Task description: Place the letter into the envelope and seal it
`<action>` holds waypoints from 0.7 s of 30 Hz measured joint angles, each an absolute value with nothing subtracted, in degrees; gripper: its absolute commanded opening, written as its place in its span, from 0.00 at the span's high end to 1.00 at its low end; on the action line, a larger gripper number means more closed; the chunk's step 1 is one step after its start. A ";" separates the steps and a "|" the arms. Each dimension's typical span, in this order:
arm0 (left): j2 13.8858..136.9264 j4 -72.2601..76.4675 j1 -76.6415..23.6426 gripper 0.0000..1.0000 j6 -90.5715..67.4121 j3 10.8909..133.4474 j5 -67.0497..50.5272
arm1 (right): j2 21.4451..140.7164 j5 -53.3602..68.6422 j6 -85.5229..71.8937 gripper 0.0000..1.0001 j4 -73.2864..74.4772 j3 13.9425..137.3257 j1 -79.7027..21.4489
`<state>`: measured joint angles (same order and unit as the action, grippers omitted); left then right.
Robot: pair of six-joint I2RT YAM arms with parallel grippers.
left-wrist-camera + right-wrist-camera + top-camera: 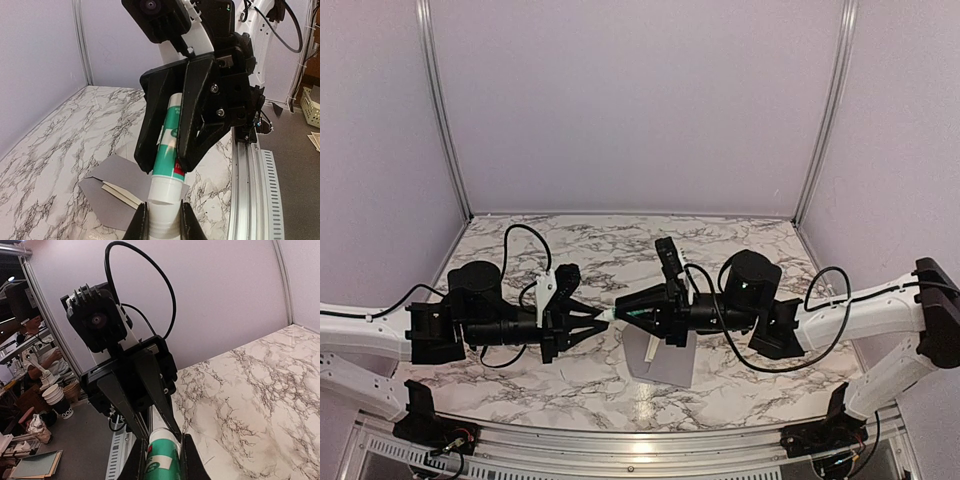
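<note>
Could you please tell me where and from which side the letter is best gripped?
Pinch the exposed cream edge of the letter, where it sticks out of the envelope. Come in low from that open side, since the sheet lies flat and the rest of it is covered.

Envelope [117, 172]: plain grey. Letter [120, 193]: cream. Tube [167, 155]: green and white, red band by the white cap. Surface [55, 150] — white marble pattern, dark grey veins. Fingers [200, 115] — black.
</note>
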<state>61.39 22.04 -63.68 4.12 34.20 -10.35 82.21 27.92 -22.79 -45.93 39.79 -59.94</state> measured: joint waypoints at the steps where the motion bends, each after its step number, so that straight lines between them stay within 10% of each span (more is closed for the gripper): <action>1: 61.58 21.41 -63.66 1.00 4.29 34.20 -10.26 | 82.06 27.94 -21.98 1.00 -43.70 40.36 -59.96; 21: 65.54 15.92 -64.77 1.00 6.90 35.99 -13.45 | 84.25 30.00 -12.95 1.00 -21.04 47.92 -60.12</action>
